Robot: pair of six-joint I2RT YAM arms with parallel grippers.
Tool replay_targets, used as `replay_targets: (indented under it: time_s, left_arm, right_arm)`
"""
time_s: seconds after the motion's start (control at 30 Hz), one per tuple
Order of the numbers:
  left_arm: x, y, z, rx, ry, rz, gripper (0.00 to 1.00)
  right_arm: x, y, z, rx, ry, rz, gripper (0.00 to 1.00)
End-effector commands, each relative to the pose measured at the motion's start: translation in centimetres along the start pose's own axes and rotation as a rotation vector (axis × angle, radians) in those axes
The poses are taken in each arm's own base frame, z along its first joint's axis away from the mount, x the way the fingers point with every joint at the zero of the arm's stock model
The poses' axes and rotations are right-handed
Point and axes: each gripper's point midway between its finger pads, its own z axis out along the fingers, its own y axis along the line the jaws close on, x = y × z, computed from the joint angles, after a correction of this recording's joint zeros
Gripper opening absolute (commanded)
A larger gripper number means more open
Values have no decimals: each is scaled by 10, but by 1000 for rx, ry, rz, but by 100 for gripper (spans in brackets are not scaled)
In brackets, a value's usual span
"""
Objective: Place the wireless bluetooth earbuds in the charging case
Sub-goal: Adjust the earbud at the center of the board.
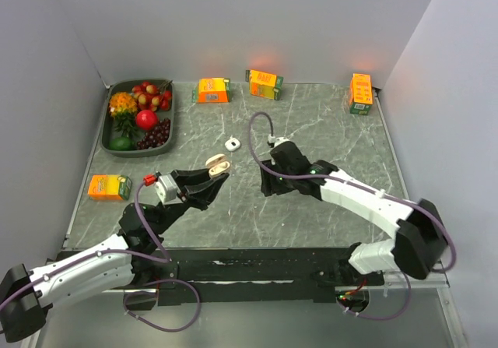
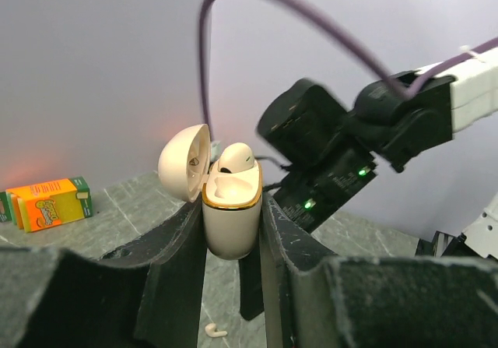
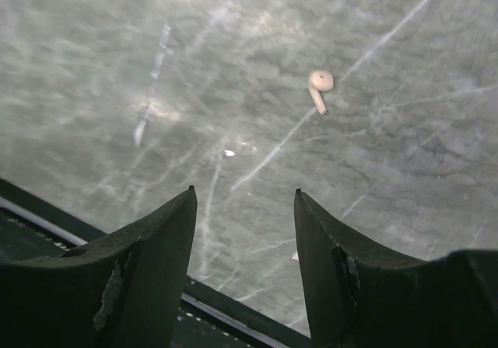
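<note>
My left gripper (image 1: 215, 174) is shut on the charging case (image 2: 231, 217), a beige case with a gold rim, held upright above the table. Its lid (image 2: 184, 163) is hinged open to the left. One of the wireless bluetooth earbuds (image 2: 235, 158) sits in the case, its head sticking up above the rim. The other earbud (image 3: 318, 88) lies loose on the marble table, also seen below the case (image 2: 214, 332). My right gripper (image 3: 244, 194) hangs open above the table, short of the loose earbud, with nothing between its fingers. In the top view it (image 1: 267, 183) is just right of the case (image 1: 217, 162).
A dark tray of fruit (image 1: 109, 142) stands at the back left. Orange cartons stand along the back (image 1: 212, 90) (image 1: 265, 83) (image 1: 360, 93) and at the left (image 1: 108, 187). A small white piece with a hole (image 1: 232, 142) lies mid-table. The black front rail (image 3: 233, 309) runs along the near edge of the table.
</note>
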Motion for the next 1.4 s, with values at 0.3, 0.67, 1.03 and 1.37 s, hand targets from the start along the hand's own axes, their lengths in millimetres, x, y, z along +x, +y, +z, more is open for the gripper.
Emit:
replay_targets:
  time_s: [0.3, 0.67, 1.03, 1.37]
  left_arm:
    - [-3, 0, -5, -9, -14, -26, 1]
    - [-3, 0, -7, -9, -12, -33, 1]
    - [-2, -2, -7, 0, -11, -40, 1]
    - [0, -2, -7, -2, -4, -37, 1]
  right_arm:
    - [-25, -15, 44, 175, 147, -141, 58]
    - [-14, -38, 81, 244, 270, -192, 50]
    - [-4, -42, 101, 253, 299, -204, 49]
    - [-7, -43, 114, 261, 292, -220, 47]
